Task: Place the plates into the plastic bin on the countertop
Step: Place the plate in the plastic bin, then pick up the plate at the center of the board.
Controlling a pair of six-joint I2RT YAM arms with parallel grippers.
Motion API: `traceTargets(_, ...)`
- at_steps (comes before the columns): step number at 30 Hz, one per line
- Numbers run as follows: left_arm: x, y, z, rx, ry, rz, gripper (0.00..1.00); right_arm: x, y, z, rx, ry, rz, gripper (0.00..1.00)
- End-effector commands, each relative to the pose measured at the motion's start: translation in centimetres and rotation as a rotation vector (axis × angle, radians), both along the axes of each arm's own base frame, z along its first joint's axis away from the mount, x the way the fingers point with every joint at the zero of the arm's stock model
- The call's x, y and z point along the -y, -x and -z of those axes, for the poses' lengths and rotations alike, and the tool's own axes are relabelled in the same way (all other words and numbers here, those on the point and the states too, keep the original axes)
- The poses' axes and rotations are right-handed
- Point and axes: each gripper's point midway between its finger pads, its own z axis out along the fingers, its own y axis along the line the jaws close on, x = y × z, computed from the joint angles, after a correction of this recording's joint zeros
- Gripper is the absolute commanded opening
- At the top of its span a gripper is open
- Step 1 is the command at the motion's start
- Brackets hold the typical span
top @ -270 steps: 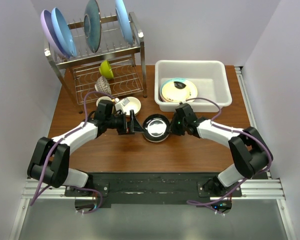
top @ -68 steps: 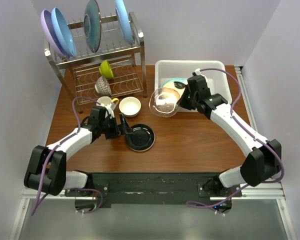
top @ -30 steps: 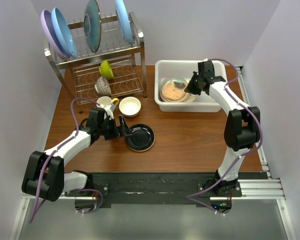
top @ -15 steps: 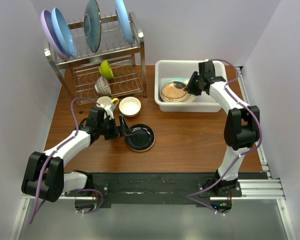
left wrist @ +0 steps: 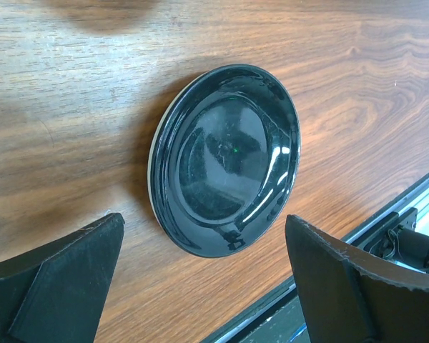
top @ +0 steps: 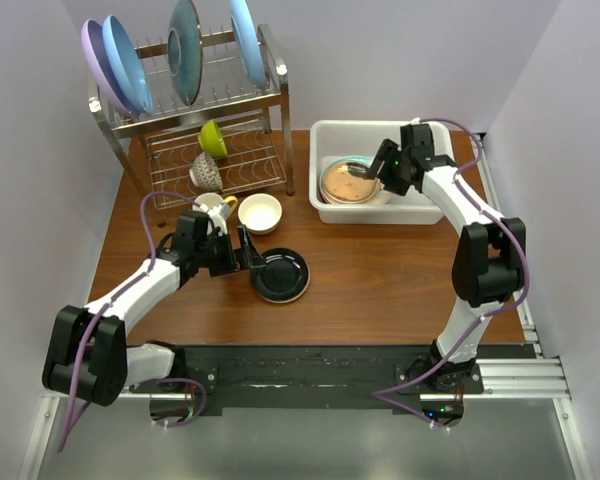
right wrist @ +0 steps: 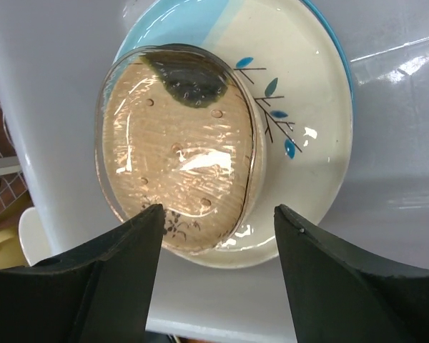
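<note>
The white plastic bin (top: 420, 205) stands at the back right of the wood countertop (top: 380, 270). In it a clear glass plate (right wrist: 179, 143) lies on a teal-and-cream plate (right wrist: 307, 121); both show in the top view (top: 348, 183). My right gripper (top: 382, 170) is open and empty just above them, its fingers (right wrist: 114, 279) apart. The glossy black plate (top: 281, 275) lies flat on the countertop. My left gripper (top: 252, 254) is open beside its left edge, the plate (left wrist: 225, 161) ahead between the fingers (left wrist: 57, 279).
A steel wire rack (top: 195, 110) at the back left holds large blue, lilac and dark teal plates, a green cup and a patterned cup. A small cream bowl (top: 260, 212) and a mug (top: 212, 206) stand just behind my left gripper.
My right gripper carried the clear glass plate from above the countertop into the bin, set it on the teal-and-cream plate and opened. The left arm has drawn back a little to the left and turned.
</note>
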Motion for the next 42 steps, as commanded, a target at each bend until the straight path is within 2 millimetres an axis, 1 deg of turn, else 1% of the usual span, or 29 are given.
traceTargets(1,0.0,-1.2,-2.1,0.078,0.003,0.009,1.0,0.6,0.6,-5.9,0.15,0.006,-0.005,0.68)
traceTargets(3,0.1,-1.2,-2.2,0.078,0.004,0.011,0.99,0.7,1.3,-6.4,0.157,0.003,-0.012,0.68)
traceTargets(4,0.0,-1.2,-2.2,0.08,0.003,0.01,0.99,0.5,1.7,-7.4,0.178,-0.007,-0.026,0.68)
traceTargets(6,0.1,-1.3,-2.2,0.082,0.005,0.011,0.98,0.2,2.5,-7.7,0.172,-0.018,-0.04,0.69)
traceTargets(7,0.1,-1.2,-2.2,0.081,0.007,0.012,0.97,-0.1,3.1,-8.6,0.185,-0.037,-0.055,0.69)
traceTargets(8,0.1,-1.2,-2.1,0.081,0.007,0.011,0.97,-0.2,3.5,-8.4,0.18,-0.043,-0.058,0.69)
traceTargets(11,0.2,-1.2,-1.9,0.077,0.015,0.013,0.92,-1.0,5.1,-9.4,0.202,-0.087,-0.074,0.69)
traceTargets(12,0.3,-1.2,-1.9,0.08,0.021,0.016,0.9,-1.5,5.6,-9.6,0.205,-0.098,-0.085,0.68)
traceTargets(13,0.4,-1.2,-1.9,0.079,0.026,0.02,0.86,-1.9,6.0,-9.7,0.21,-0.102,-0.094,0.68)
traceTargets(14,0.5,-1.2,-2.0,0.082,0.03,0.021,0.84,-2.2,6.8,-9.9,0.206,-0.104,-0.106,0.68)
traceTargets(16,0.6,-1.1,-1.6,0.074,0.037,0.023,0.79,-3.6,7.9,-9.9,0.206,-0.118,-0.138,0.68)
traceTargets(17,0.7,-1.1,-1.5,0.075,0.039,0.027,0.77,-4.0,8.4,-9.5,0.195,-0.12,-0.146,0.68)
traceTargets(18,0.7,-1.1,-1.3,0.069,0.04,0.027,0.74,-5.0,9.2,-9.8,0.2,-0.124,-0.166,0.68)
traceTargets(19,0.7,-1.0,-1.0,0.061,0.04,0.025,0.73,-5.4,9.6,-9.7,0.199,-0.125,-0.176,0.68)
traceTargets(20,0.7,-1.0,-0.8,0.056,0.042,0.024,0.72,-5.9,10.1,-9.3,0.189,-0.122,-0.189,0.68)
traceTargets(22,0.7,-0.9,-0.3,0.046,0.043,0.02,0.69,-7.3,11.3,-9.0,0.179,-0.125,-0.219,0.68)
traceTargets(23,0.7,-0.9,-0.2,0.045,0.045,0.016,0.68,-8.1,12.1,-8.4,0.163,-0.129,-0.238,0.67)
traceTargets(25,0.6,-0.9,0.2,0.036,0.045,0.01,0.66,-8.8,12.9,-8.1,0.159,-0.145,-0.249,0.66)
traceTargets(26,0.7,-0.9,0.5,0.031,0.044,0.011,0.66,-9.5,13.7,-7.1,0.144,-0.147,-0.266,0.66)
traceTargets(28,0.7,-0.8,0.9,0.021,0.044,0.011,0.66,-10.0,14.5,-6.7,0.137,-0.163,-0.269,0.65)
traceTargets(29,0.8,-0.8,1.0,0.024,0.051,0.015,0.66,-10.5,15.2,-5.8,0.122,-0.164,-0.283,0.64)
traceTargets(31,1.0,-0.6,1.3,0.012,0.065,0.015,0.65,-10.7,16.1,-5.1,0.113,-0.174,-0.285,0.64)
traceTargets(32,1.1,-0.7,1.3,0.017,0.073,0.014,0.65,-11.1,16.8,-4.1,0.098,-0.177,-0.295,0.64)
traceTargets(34,1.3,-0.6,1.5,0.01,0.089,0.016,0.63,-11.3,17.5,-3.2,0.083,-0.187,-0.294,0.63)
traceTargets(35,1.3,-0.5,1.5,0.005,0.093,0.017,0.63,-11.6,18.1,-2.3,0.068,-0.188,-0.303,0.63)
traceTargets(36,1.4,-0.4,1.6,-0.002,0.096,0.021,0.63,-11.6,18.3,-1.9,0.06,-0.188,-0.305,0.63)
traceTargets(37,1.6,-0.9,1.2,0.026,0.106,0.025,0.63,-11.5,18.8,-1.0,0.041,-0.181,-0.304,0.63)
traceTargets(39,1.7,-0.8,1.3,0.021,0.112,0.026,0.62,-11.7,19.2,-0.2,0.027,-0.185,-0.306,0.63)
traceTargets(42,1.9,-0.7,1.2,0.023,0.116,0.031,0.58,-12.1,19.7,1.1,0.005,-0.189,-0.313,0.62)
